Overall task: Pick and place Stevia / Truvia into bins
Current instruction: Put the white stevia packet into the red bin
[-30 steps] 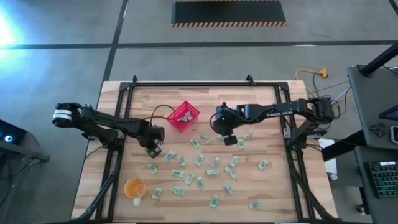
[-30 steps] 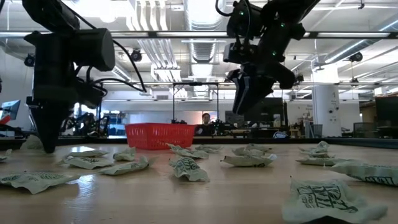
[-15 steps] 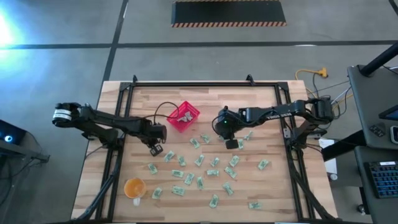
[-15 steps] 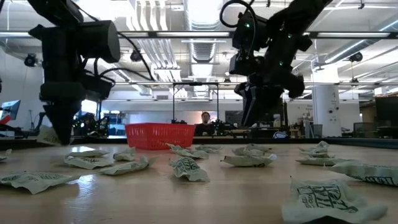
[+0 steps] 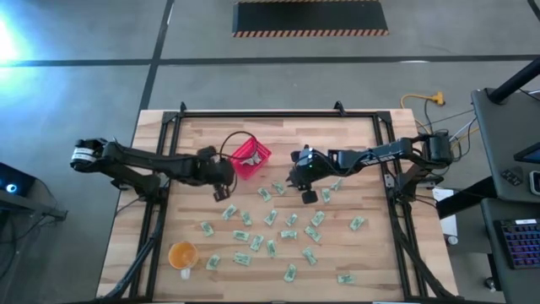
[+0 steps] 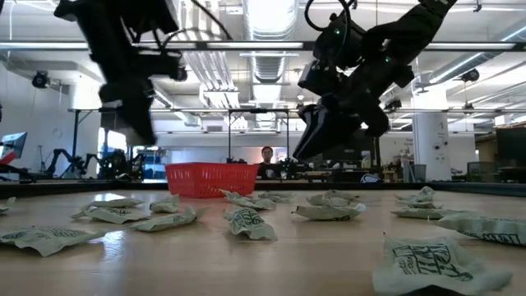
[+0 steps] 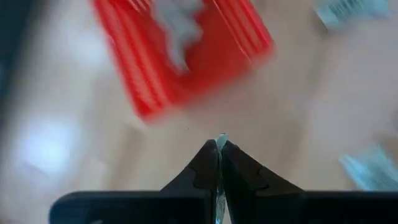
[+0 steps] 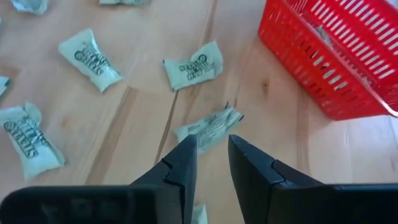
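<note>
Many pale green and white Stevia packets [image 5: 272,218] lie flat and scattered over the wooden table. The red basket [image 5: 251,156] stands at the far middle and holds a few packets [image 7: 177,25]. My left gripper [image 5: 221,193] hangs above the table just near-left of the basket, shut on one packet [image 7: 221,138]. My right gripper [image 5: 305,195] is open and tilted, low over the packets to the right of the basket. A crumpled packet [image 8: 208,127] lies on the table just ahead of its fingertips [image 8: 186,149], untouched. My left gripper pinches a packet between its two shut fingers. Only a thin pale edge [image 7: 222,137] shows at the fingertips; the fingers hide the rest. The fingers point down, and the packet is lifted clear of the table.
An orange cup [image 5: 183,253] stands near the table's near-left corner. A black frame [image 5: 253,116] runs round the table's edges. A person [image 6: 266,156] shows in the room far behind the basket.
My left gripper has risen from the table and gone toward the red basket, carrying the packet. My right gripper has come down a little, shifted slightly toward the table's left and tipped over.
</note>
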